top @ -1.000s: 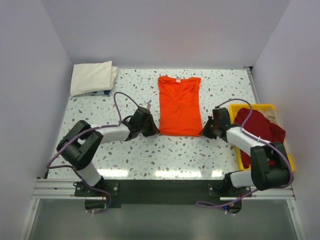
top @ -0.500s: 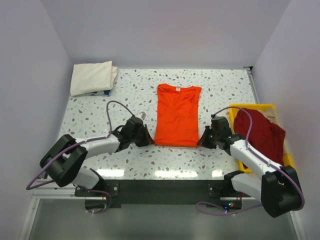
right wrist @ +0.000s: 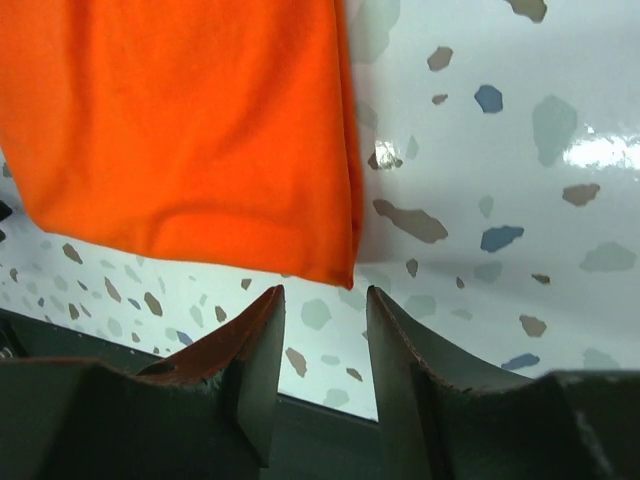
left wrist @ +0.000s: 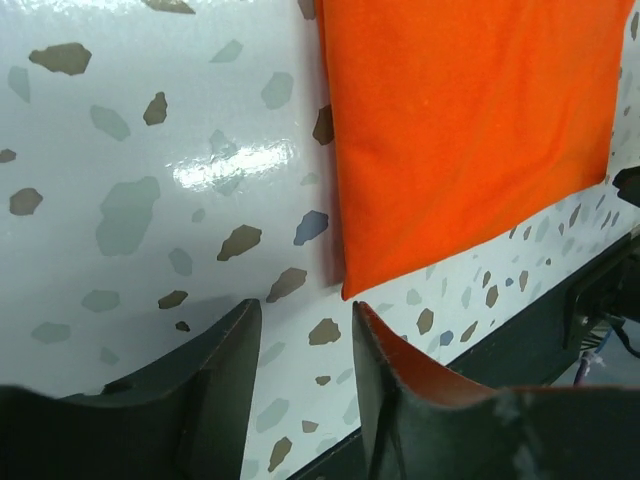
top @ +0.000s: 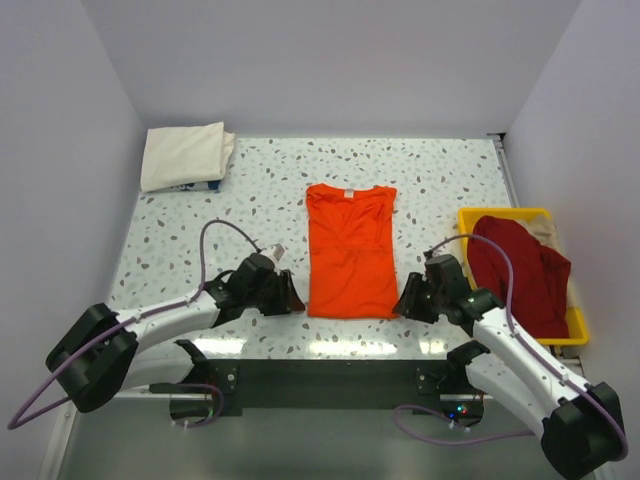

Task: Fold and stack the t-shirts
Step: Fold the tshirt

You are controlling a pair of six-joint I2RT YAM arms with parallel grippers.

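The orange t-shirt [top: 349, 250] lies flat on the table, its sides folded in to a narrow rectangle, collar and white label at the far end. My left gripper [top: 292, 298] sits just left of its near left corner [left wrist: 352, 288], open, with only table between the fingers. My right gripper [top: 405, 300] is beside the near right corner [right wrist: 340, 272], also open and empty. A folded cream t-shirt [top: 184, 155] rests at the far left corner. A dark red t-shirt [top: 518, 270] lies crumpled in the yellow tray [top: 575, 322].
The speckled table [top: 450, 190] is walled on the left, back and right. Its near edge, a dark rail [top: 330, 375], runs just on the near side of both grippers. The tray stands along the right edge.
Both grippers dragged the orange t-shirt toward the near edge, then opened and let its near corners go. The arms have moved nearer.
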